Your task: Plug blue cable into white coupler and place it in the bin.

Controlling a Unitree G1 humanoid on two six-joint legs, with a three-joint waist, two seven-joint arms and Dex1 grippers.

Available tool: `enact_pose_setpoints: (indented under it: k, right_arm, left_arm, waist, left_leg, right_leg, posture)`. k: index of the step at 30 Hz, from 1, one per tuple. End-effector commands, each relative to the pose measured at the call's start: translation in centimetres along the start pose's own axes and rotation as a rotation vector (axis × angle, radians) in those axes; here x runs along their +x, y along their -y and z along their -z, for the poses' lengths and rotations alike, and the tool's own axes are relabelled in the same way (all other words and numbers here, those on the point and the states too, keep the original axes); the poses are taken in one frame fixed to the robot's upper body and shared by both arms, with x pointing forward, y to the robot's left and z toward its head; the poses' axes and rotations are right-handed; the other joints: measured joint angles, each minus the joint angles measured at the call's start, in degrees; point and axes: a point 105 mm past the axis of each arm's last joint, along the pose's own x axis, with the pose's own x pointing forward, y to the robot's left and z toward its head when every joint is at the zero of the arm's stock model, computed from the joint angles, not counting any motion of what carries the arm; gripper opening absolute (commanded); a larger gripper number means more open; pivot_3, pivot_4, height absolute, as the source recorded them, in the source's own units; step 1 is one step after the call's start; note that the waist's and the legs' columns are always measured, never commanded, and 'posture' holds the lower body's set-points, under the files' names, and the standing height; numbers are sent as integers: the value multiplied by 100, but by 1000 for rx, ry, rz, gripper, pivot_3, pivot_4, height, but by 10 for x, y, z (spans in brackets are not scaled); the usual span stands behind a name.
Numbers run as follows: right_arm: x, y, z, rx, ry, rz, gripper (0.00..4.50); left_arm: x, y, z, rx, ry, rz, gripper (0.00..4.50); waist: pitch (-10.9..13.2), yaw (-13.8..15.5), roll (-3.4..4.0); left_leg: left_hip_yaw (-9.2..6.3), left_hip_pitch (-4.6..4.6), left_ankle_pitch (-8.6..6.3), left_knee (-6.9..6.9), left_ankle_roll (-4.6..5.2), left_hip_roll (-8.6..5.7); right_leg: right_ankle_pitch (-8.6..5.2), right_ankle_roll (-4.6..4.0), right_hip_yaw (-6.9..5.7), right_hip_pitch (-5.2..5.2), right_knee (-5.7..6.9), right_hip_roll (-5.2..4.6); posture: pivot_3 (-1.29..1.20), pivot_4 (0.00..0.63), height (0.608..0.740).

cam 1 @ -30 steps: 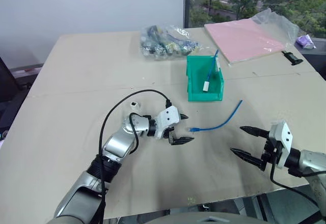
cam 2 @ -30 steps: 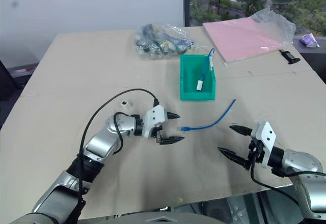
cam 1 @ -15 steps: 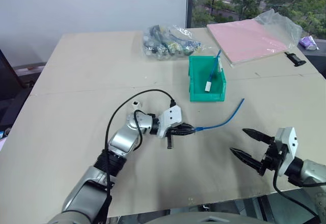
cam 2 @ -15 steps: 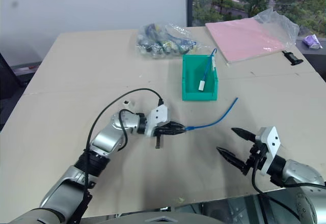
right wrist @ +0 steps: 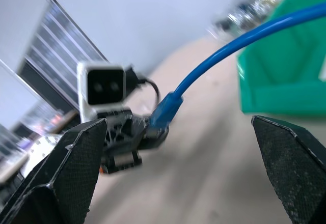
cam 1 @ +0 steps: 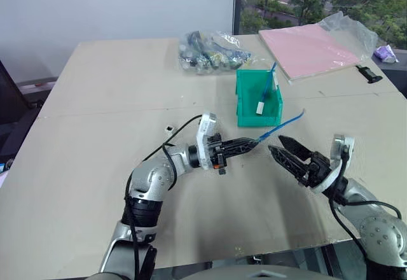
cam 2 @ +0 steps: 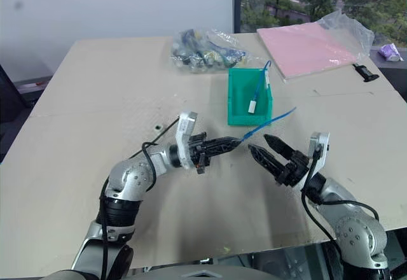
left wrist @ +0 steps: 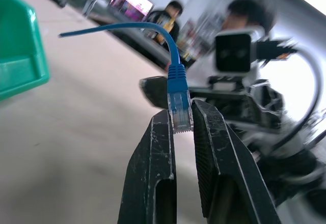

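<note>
Blue cable point(cam 1: 280, 126) hangs in the air above the middle of the worktop point(cam 1: 95, 102), its clear plug end pinched between the two black fingers of the left gripper point(cam 1: 253, 144), which is clamped tight on it; the left wrist view shows the plug point(left wrist: 180, 113) squeezed upright between the fingertips. From that grip the cord rises in a shallow arc toward the right, its free end reaching out past the lower right corner of the bin point(cam 1: 257, 97) without touching it.

Facing it, just beside the plug, the right gripper point(cam 1: 285, 151) stands with its fingers spread wide and nothing between them, its tips pointed at the left gripper's tips. The two grippers meet over bare worktop, with open surface in front of them toward the near edge and to either side.

The bin, green with a lower front lip, sits just behind the grippers and holds another blue cord with a white piece on its end leaning against its wall. The white coupler point(cam 1: 168, 128) lies on the worktop just behind the left arm, well apart from the bin and from both grippers.

Farther back, a clear plastic bag of parts point(cam 1: 208, 51) lies near the bin's rear left, and a pink sheet in a clear plastic sleeve point(cam 1: 311, 48) rests at the far right corner, close to the worktop's edge.
</note>
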Motion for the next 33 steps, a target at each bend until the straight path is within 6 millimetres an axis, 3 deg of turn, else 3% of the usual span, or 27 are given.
enact_pose_setpoints:
  k: [1,12,16,22,23,32,33]
  right_arm:
    - [5,-8,-7,23,15,-56,4500]
    - [24,-16,-4,41,0,-117,4500]
    - [25,-17,-5,43,4,-123,3301]
    - [26,-21,-3,40,-12,-142,383]
    - [27,-21,-3,34,-13,-141,176]
    - [32,-20,-4,25,-16,-150,176]
    - [32,-20,-5,25,-15,-149,62]
  left_arm:
    - [4,8,-9,-4,39,39,55]
    - [7,9,-4,-30,19,61,55]
    - [7,9,-2,-32,12,60,0]
    - [7,7,-2,-32,9,53,0]
    - [7,7,-2,-31,9,51,0]
    - [5,3,-6,29,52,3,0]
    - [5,2,-7,31,62,-4,472]
  waist:
    - [0,0,0]
    - [0,-10,0]
    - [0,-8,0]
    - [0,-10,0]
    - [0,-10,0]
    - [0,-9,0]
    - [0,-10,0]
  left_leg:
    - [0,-1,0,0,0,-2]
    - [-4,-1,0,0,0,-1]
    - [-3,-3,0,0,0,-1]
    - [-4,-3,0,0,0,-1]
    - [-4,-3,0,0,0,-1]
    - [-4,-3,0,0,0,-1]
    - [-4,-3,0,0,0,-1]
  right_leg:
    - [0,0,0,0,-1,0]
    - [1,-1,3,0,0,10]
    - [1,0,4,0,-2,10]
    - [0,-2,5,0,-1,10]
    - [0,-2,5,0,-1,10]
    - [0,-2,5,0,-2,10]
    - [0,-3,6,0,-2,10]
  posture:
    - [0,150,728]
    - [0,150,728]
    - [0,150,728]
    - [0,150,728]
    - [0,150,728]
    - [0,150,728]
    - [0,150,728]
